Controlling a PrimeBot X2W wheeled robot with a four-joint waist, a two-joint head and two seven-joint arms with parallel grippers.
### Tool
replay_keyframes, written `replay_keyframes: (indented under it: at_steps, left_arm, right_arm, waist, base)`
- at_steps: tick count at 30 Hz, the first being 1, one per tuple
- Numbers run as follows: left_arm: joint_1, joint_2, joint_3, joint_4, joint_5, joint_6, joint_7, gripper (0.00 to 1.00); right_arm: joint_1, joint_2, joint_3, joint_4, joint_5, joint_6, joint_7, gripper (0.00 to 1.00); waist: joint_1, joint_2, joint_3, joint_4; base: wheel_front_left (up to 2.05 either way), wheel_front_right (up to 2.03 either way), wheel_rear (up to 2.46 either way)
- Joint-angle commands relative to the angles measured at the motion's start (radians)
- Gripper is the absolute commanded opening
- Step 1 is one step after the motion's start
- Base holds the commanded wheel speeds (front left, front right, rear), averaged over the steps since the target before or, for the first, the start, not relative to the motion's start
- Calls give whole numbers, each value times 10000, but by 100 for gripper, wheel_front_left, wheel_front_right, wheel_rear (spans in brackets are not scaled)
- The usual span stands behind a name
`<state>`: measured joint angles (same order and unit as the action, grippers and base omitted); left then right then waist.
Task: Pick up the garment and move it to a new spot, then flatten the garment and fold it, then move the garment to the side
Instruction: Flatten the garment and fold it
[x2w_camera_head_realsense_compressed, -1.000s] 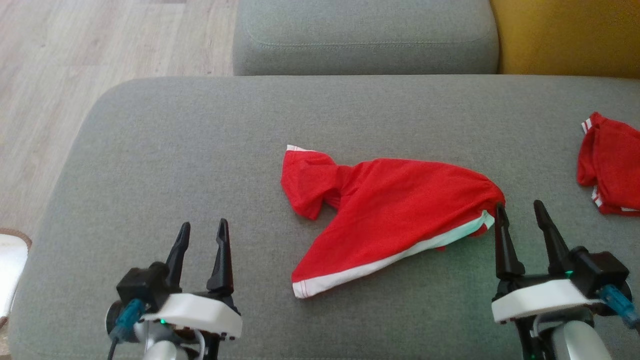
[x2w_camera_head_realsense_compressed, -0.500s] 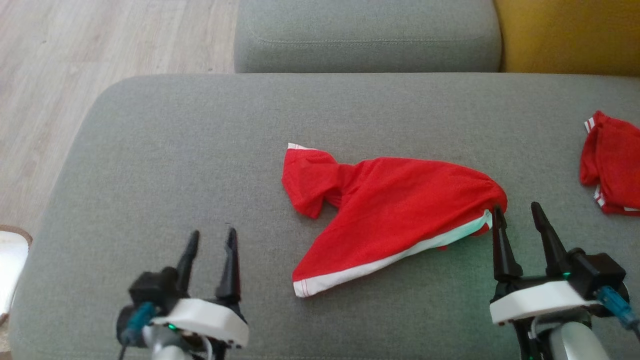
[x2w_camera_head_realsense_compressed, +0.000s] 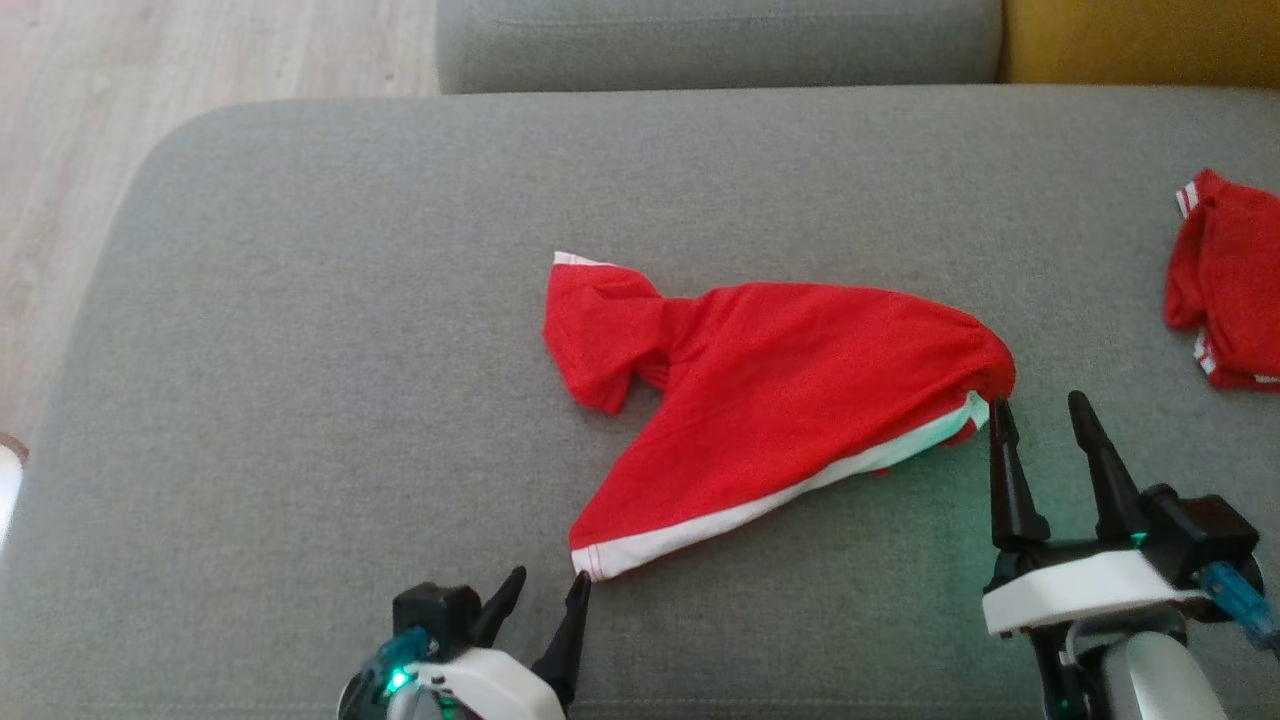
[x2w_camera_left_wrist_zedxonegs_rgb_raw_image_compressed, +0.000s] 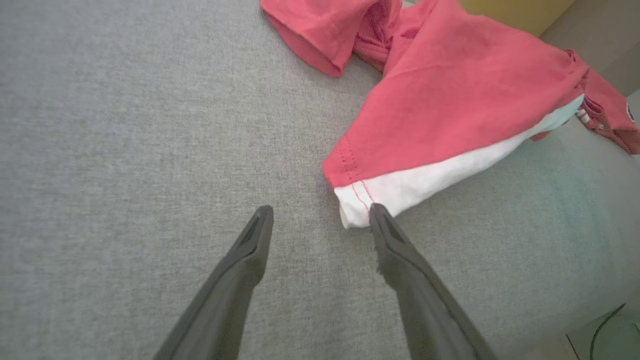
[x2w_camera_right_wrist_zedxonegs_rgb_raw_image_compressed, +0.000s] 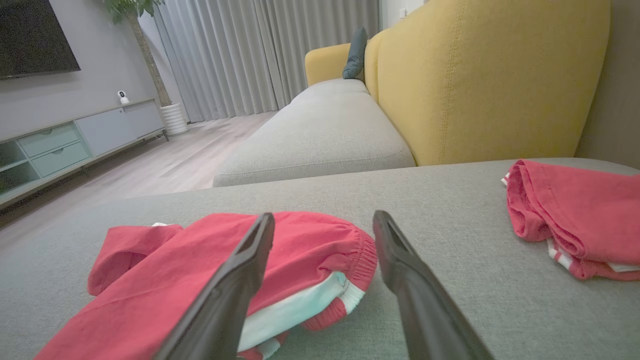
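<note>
Garment (x2w_camera_left_wrist_zedxonegs_rgb_raw_image_compressed: 450, 110): upper part cut off by the top edge of the left wrist view. Other red cloth (x2w_camera_head_realsense_compressed: 1225, 290): right part beyond the frame. Left gripper (x2w_camera_head_realsense_compressed: 551, 573): body cut off below. Pale object (x2w_camera_head_realsense_compressed: 8, 490): unidentifiable.

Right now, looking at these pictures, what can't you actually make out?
Second red garment: cut off by the head view's right edge.
Central garment: its type is unclear; bunched folds hide its shape in every view.
Left gripper: whether its finger touches the white hem; the left wrist view's fingertip overlaps it.
</note>
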<state>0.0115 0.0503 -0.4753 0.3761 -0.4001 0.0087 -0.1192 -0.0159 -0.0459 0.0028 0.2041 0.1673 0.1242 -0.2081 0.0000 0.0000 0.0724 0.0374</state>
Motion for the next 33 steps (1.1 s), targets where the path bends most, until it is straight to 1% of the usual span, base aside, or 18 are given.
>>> replay_keyframes:
  at_steps: [1, 10, 11, 12, 14, 15, 19, 20, 21, 23, 28, 33]
  left_arm:
    - [-586, -1, 192, -171, -114, 30, -101, 100]
    - [-1078, -1, -275, 563, -573, 133, -467, 100]
    - [-1110, -1, -320, 644, -613, 129, -456, 92]
    - [-1143, -1, -367, 727, -649, 117, -445, 73]
    - [-1194, -1, -456, 841, -741, 95, -462, 51]
    - [-1211, -1, -515, 898, -785, 83, -431, 49]
    - [-1249, -1, -653, 982, -913, 67, -396, 46]
    - [-1266, -1, -685, 999, -940, 68, -407, 40]
    - [-1281, -1, -696, 994, -962, 78, -480, 29]
    - [-1327, -1, -670, 948, -1007, 125, -656, 0]
    - [-1433, 59, -317, 664, -1056, 336, -1075, 0]
    - [-1463, 216, -17, 316, -1049, 486, -1243, 0]
  right_arm:
    - [-524, -43, 230, -338, -19, 65, -55, 100]
    - [-618, -43, 240, -319, -82, 65, -44, 100]
    - [-626, -43, 246, -307, -83, 65, -48, 100]
    - [-635, -43, 251, -296, -83, 65, -51, 100]
    - [-648, -43, 251, -284, -85, 65, -59, 100]
    - [-648, -43, 246, -278, -88, 65, -63, 100]
    - [-654, -43, 220, -256, -91, 65, -72, 100]
    - [-654, -43, 207, -247, -91, 65, -75, 100]
    - [-652, -43, 192, -237, -86, 65, -76, 100]
    - [-636, -43, 145, -170, -90, 65, -63, 100]
    - [-592, -43, -53, 301, -160, 65, 335, 100]
    - [-799, -43, -35, 931, -50, 65, 581, 100]
  waist:
    - [0, 0, 140, -119]
    - [0, 0, 447, -530]
    - [0, 0, 457, -562]
    - [0, 0, 465, -588]
    - [0, 0, 477, -629]
    - [0, 0, 477, -641]
    - [0, 0, 483, -653]
    - [0, 0, 480, -648]
    - [0, 0, 473, -638]
    - [0, 0, 452, -607]
    - [0, 0, 410, -465]
    - [0, 0, 436, -341]
  base:
    - [0, 0, 0]
    - [0, 0, 0]
    - [0, 0, 0]
    - [0, 0, 0]
    - [0, 0, 0]
    - [0, 0, 0]
    - [0, 0, 0]
    - [0, 0, 0]
    - [0, 0, 0]
    - [0, 0, 0]
    - [0, 0, 0]
    - [0, 0, 0]
